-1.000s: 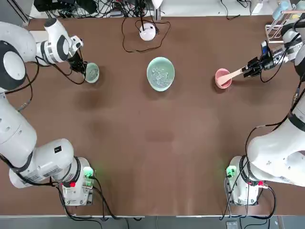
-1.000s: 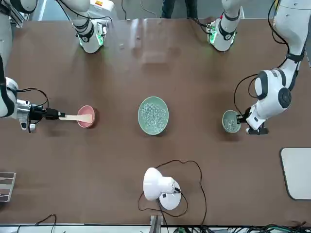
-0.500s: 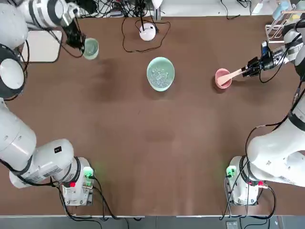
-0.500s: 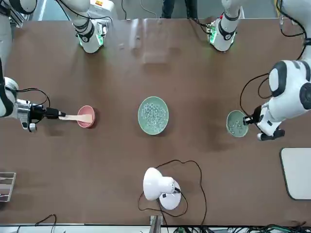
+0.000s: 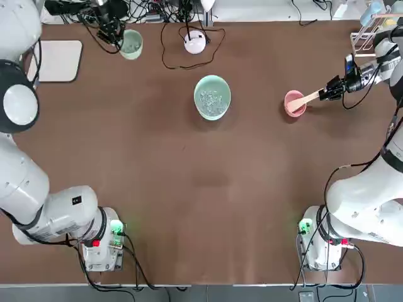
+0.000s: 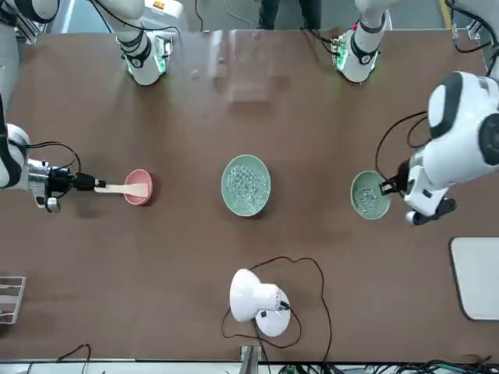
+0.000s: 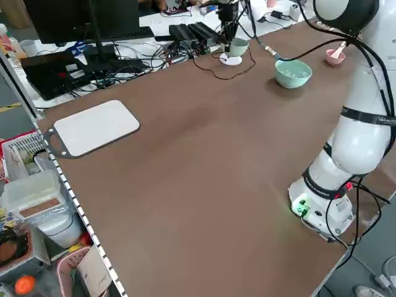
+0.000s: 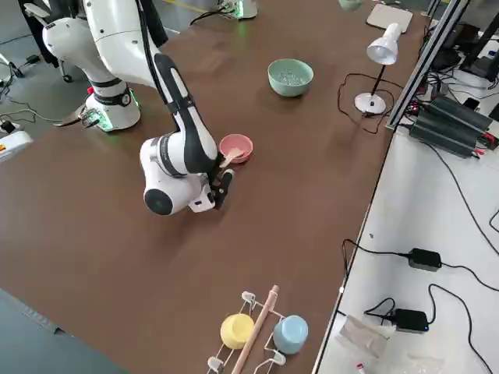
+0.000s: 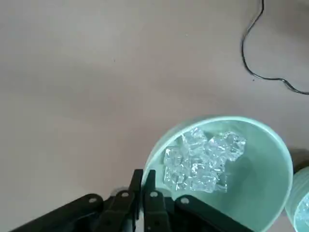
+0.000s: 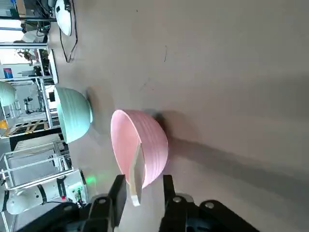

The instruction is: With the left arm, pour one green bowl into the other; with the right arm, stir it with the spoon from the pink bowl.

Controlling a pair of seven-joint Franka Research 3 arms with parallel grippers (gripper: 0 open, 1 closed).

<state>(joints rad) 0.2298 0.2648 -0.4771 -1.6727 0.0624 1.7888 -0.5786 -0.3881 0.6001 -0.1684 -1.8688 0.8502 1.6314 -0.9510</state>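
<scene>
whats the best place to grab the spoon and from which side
Best is probably the flat straight handle of the spoon, where it sticks out past the rim of the pink bowl. Come from the right arm's side, since the handle leans out toward the right pincer, with one finger on either side of it; the other end sits down inside the bowl.

I noted both arms, left (image 5: 53,217) and right (image 5: 368,201), finished in glossy white with black joint bands, trailing black cables (image 5: 143,267). Green and red lights marked their bases. Both pincers, left (image 9: 143,176) and right (image 10: 147,181), were matte black, with silver screws.
</scene>
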